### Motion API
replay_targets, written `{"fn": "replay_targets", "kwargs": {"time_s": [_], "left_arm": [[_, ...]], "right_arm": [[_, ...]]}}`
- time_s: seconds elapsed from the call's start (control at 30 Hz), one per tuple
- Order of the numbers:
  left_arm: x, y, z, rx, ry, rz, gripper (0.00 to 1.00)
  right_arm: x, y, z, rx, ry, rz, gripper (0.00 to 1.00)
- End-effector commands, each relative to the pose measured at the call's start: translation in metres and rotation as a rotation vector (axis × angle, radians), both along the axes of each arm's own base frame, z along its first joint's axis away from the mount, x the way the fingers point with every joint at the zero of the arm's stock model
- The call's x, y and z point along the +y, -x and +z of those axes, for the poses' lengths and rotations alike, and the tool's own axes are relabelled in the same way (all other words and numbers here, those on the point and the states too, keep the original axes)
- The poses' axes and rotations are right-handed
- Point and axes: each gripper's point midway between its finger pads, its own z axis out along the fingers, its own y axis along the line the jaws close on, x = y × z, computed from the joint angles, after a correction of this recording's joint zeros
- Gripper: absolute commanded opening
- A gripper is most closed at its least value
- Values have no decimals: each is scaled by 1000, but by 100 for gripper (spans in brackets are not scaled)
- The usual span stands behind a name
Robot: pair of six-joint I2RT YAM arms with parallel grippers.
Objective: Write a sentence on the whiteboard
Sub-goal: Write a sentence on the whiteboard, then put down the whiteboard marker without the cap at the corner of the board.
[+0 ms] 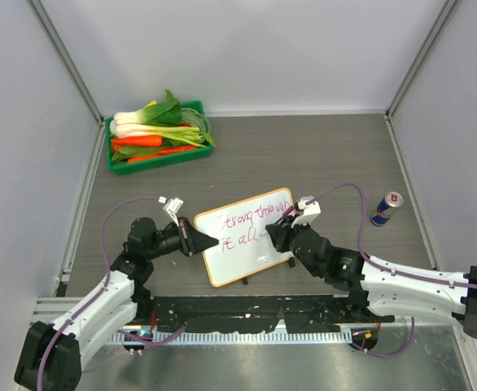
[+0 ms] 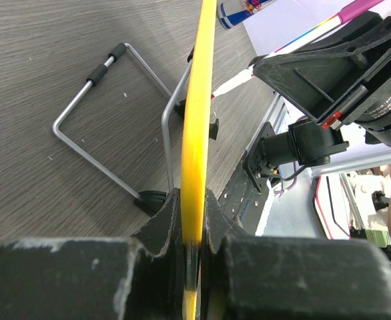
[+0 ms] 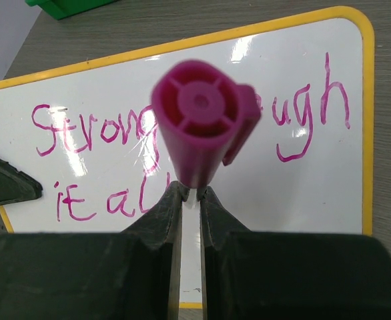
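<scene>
The whiteboard [image 1: 247, 236], white with an orange-yellow frame, stands tilted mid-table. My left gripper [image 1: 199, 241] is shut on its left edge; in the left wrist view the yellow frame [image 2: 199, 133] runs edge-on between the fingers. The sentence [image 1: 242, 224] in pink marker reads "Strong through" over "it all"; it also shows in the right wrist view [image 3: 82, 133]. My right gripper [image 1: 281, 230] is shut on a magenta marker [image 3: 199, 127], whose cap end faces the camera. The marker's tip is hidden behind it, over the end of "it all".
A green tray [image 1: 112, 159] of vegetables sits at the back left. A blue drink can [image 1: 387, 208] stands to the right of the board. The board's wire stand [image 2: 109, 127] rests on the table behind it. Grey walls enclose the table.
</scene>
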Motion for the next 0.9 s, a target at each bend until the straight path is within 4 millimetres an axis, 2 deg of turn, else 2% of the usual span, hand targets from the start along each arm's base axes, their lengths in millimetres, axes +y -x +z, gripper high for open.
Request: {"fn": "replay_targets", "kwargs": {"time_s": [0.0,0.1,0.23,0.57,0.73,0.87], "left_arm": [[14,-4,-33,14,-116,58,0],[14,-5,-32,10,-114,60,0],[15,-5,-33,12,-119,70,2],[21,-8,-29,-11,-131,117,47],[34,-12,-22,-51,-148,204,69],[46,-15,-18,-81,-160,283,84]], "right_arm": [[-6,-3,9,-11,-25,-36,1],[-12,0,27,-32,-73,-34,1],[-17,3,39,-42,-99,-36,1],[-19,10,35,3,-87,-17,1],[-22,17,45,21,-115,-2,1],[-23,23,40,63,-114,11,1]]}}
